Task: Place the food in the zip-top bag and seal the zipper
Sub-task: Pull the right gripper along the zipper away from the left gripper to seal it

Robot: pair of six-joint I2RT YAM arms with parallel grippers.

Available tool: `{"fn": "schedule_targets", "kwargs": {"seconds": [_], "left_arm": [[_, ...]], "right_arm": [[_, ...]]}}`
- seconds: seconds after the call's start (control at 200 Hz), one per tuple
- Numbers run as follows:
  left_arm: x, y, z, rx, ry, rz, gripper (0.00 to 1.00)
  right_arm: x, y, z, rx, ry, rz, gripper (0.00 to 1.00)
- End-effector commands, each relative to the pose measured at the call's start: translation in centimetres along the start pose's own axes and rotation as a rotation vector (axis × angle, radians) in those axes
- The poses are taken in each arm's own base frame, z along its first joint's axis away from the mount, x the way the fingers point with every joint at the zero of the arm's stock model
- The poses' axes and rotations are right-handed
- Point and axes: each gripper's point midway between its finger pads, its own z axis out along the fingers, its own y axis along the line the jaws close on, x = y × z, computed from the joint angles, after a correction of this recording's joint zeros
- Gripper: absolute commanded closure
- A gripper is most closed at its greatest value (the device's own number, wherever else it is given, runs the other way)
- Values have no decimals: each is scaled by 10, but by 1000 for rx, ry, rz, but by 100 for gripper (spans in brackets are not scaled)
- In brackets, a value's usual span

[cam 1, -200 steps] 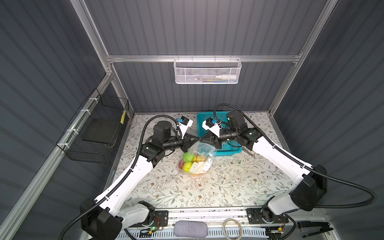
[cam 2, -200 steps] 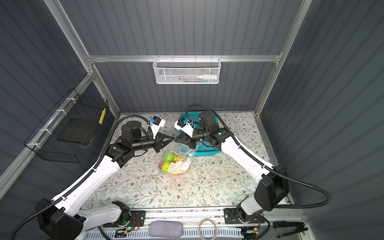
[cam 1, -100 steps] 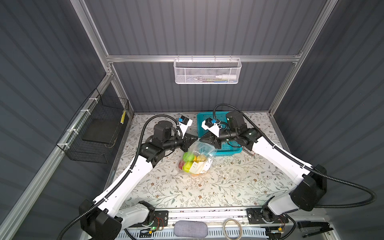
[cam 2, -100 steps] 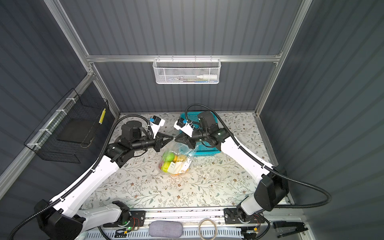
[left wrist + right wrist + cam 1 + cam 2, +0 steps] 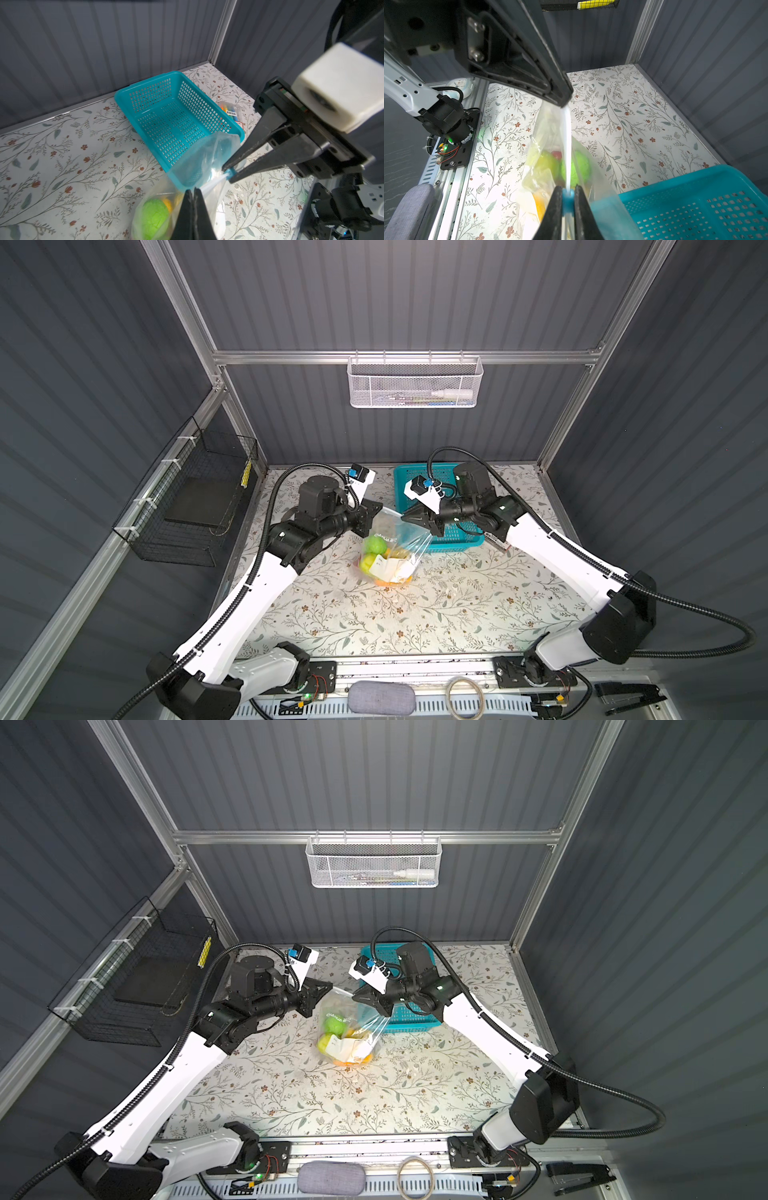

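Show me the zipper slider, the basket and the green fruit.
slider [image 5: 568, 200]: right wrist view, middle of the blue tab.
basket [image 5: 166, 124]: left wrist view, bare floor.
green fruit [image 5: 154, 216]: left wrist view, its middle.

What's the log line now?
step: sealing | food: in zip-top bag | left gripper: shut on zipper | right gripper: shut on slider

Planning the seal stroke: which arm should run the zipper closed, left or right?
Right. The right gripper is pinched on the light-blue slider tab. The left gripper is shut on the zip-top bag top edge farther along the zipper, so it likely suits anchoring.
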Motion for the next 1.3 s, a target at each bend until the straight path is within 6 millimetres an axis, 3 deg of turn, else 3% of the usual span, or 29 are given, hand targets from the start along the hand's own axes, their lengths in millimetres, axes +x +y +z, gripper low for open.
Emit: {"fn": "schedule_targets", "kwargs": {"seconds": [0.0,0.28,0.595,1.291], "left_arm": [[-26,24,-21,-137,-89,24,100],[-22,54,-20,-230,-84,-32,100],[-17,73,-6,-279,-59,-62,100],[-13,88,12,-316,-51,-117,100]], "right_arm": [[19,1,-6,21,71,34,88],[46,4,-16,84,151,65,88],[77,9,-32,156,221,119,89],[119,29,-56,203,259,249,88]]}}
